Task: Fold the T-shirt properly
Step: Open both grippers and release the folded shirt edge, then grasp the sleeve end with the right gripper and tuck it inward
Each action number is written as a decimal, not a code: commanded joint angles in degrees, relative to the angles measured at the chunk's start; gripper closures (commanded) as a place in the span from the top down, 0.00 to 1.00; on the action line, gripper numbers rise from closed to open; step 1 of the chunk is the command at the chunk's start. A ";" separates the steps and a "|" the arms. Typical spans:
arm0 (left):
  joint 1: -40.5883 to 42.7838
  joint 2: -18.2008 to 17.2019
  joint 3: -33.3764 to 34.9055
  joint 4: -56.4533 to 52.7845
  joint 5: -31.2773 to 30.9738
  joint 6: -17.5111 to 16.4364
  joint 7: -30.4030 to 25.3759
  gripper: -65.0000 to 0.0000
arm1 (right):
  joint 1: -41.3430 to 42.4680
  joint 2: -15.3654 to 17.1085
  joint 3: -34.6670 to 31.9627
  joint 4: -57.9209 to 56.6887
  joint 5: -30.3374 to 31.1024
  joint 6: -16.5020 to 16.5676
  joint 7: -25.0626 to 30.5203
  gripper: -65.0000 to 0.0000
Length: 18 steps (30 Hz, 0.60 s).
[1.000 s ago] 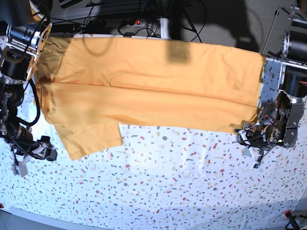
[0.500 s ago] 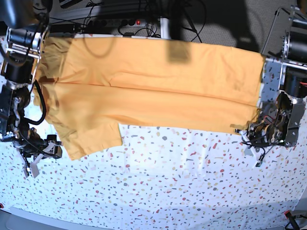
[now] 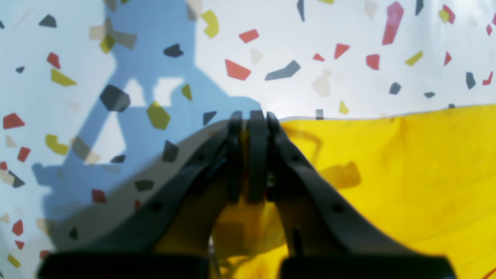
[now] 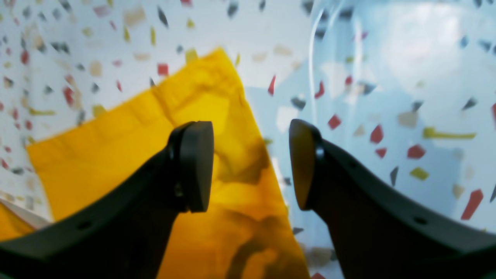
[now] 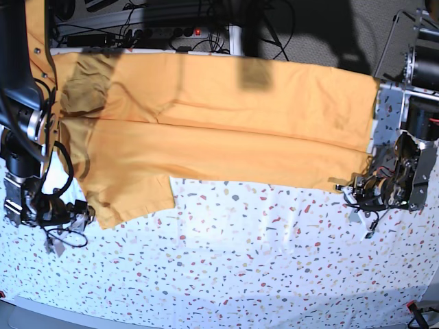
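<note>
Now clamping shut on a hem corner of the large mustard-yellow cotton T-shirt (image 5: pixel 226 130), left gripper (image 3: pixel 250 128) fingers no longer apart, readying a lift. Right gripper (image 4: pixel 251 162) having shifted beside the sleeve, fingers spread. Lying flat across the white speckled tabletop (image 5: pixel 260 260), leaving open room along the near side.

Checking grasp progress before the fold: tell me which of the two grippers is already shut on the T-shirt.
The left gripper, its jaws pinched on the T-shirt edge. The right gripper hangs open above a shirt corner.
</note>
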 commanded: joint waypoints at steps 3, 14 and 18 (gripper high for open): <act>-1.75 -0.66 -0.33 0.72 -0.44 -0.09 -0.22 0.00 | 0.52 -1.01 0.07 0.70 0.48 0.15 1.27 0.48; -1.75 -0.68 -0.33 0.72 -0.42 -0.07 -0.26 0.00 | -3.89 -3.69 0.07 1.14 -4.33 -3.13 4.11 0.00; -1.75 -0.68 -0.33 0.72 -0.42 -0.07 -0.52 0.00 | -3.76 -3.74 0.07 5.16 0.22 -1.20 0.22 0.00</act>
